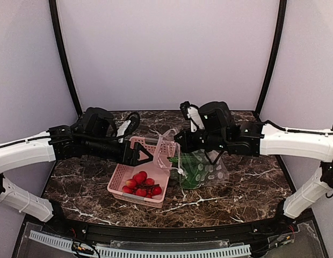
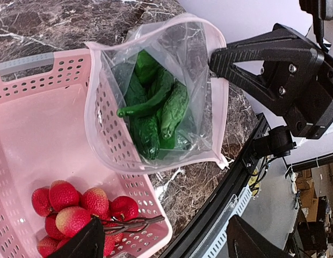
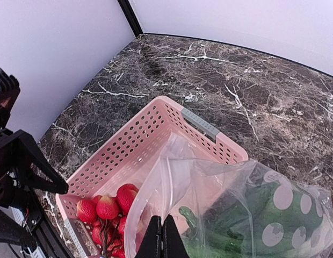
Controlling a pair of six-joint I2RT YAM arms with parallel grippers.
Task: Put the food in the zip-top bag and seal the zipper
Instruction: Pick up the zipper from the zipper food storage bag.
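Zip-top bag [image 2: 156, 80]: on worktop [image 1: 247, 188] just right of pink basket [image 2: 43, 107], green toy vegetables [image 2: 156, 113] inside. Zipper [image 2: 90, 107] unsealed, mouth gaping toward left end effector [image 2: 169, 242], released, hovering over basket. Right end effector [image 3: 161, 236] clenched on mouth's far rim.

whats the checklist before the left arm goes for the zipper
1. green vegetables inside the zip-top bag: ok
2. right gripper shut on the bag's rim: ok
3. left gripper open and empty: ok
4. zipper sealed: not ok, mouth gapes
5. no greens left in the pink basket: ok, only strawberries
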